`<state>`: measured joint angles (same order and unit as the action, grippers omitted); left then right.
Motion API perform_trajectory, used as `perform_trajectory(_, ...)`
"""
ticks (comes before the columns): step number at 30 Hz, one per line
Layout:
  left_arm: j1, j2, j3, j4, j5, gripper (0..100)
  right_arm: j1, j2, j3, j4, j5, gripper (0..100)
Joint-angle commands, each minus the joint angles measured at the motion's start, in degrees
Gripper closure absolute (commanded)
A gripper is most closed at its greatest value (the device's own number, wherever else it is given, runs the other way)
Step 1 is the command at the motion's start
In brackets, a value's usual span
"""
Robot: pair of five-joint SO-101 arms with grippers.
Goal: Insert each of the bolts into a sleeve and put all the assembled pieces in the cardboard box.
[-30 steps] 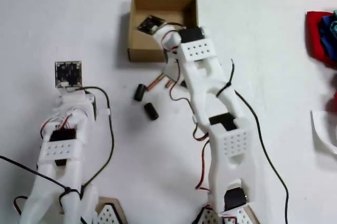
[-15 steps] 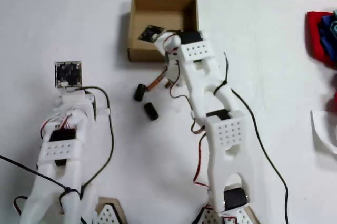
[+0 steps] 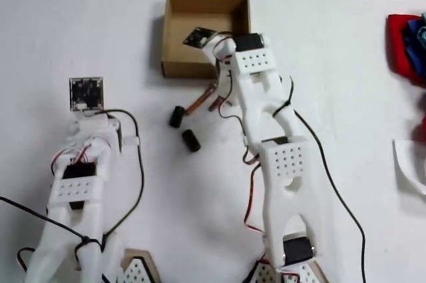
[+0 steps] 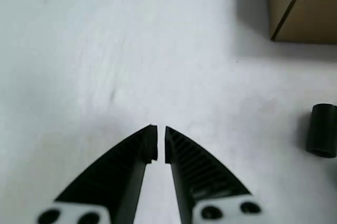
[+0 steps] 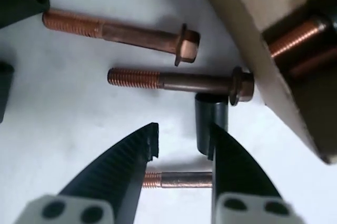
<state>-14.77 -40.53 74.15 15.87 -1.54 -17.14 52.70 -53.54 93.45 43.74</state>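
My right gripper [image 5: 181, 132] hangs open over the table beside the front wall of the cardboard box [image 3: 178, 68]. A copper bolt [image 5: 179, 179] lies across the gap between its fingers, and a black sleeve [image 5: 210, 121] stands by one fingertip. Two more bolts [image 5: 121, 30] [image 5: 179, 81] lie just beyond, seen from above as bolts [image 3: 200, 101] [image 3: 216, 103]. Two black sleeves [image 3: 176, 116] [image 3: 191, 140] lie left of them. Copper threaded parts [image 5: 297, 37] show inside the box [image 5: 263, 29]. My left gripper [image 4: 158, 142] is shut on nothing over bare table, with a sleeve [image 4: 322, 130] off to its side.
The left arm [image 3: 83, 156] sits at the table's left, well away from the parts. Red and blue cloth [image 3: 407, 40] lies at the right edge, with a white object [image 3: 409, 166] below it. Cables [image 3: 136, 163] trail from both arms.
The right arm has shifted a little at the box's front wall, with its wrist now slightly further right. The left arm, bolts and sleeves have kept still.
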Motion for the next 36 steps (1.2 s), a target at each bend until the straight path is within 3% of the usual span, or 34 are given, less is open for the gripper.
perform_trajectory(1,-0.3,-1.2,-0.3,-1.1,0.2,94,1.4,-0.5,-3.6,1.1,0.4,84.7)
perform_trajectory(18,-0.4,-1.5,-0.1,-0.9,0.2,94,2.2,6.5,-4.0,-3.3,0.4,84.8)
perform_trajectory(22,-0.4,-1.5,-0.1,-0.9,0.2,94,2.2,7.1,-4.0,-3.8,0.1,97.5)
perform_trajectory(26,-0.4,-1.5,-0.1,-1.0,0.2,94,1.9,6.3,-4.2,-0.7,-0.4,97.8)
perform_trajectory(32,-0.3,-1.5,-0.1,-1.0,0.2,94,1.8,1.1,-5.1,7.9,-10.8,97.7)
perform_trajectory(36,-0.3,-1.4,-0.2,-1.0,0.2,94,-0.1,-5.1,6.6,7.9,-19.1,97.7)
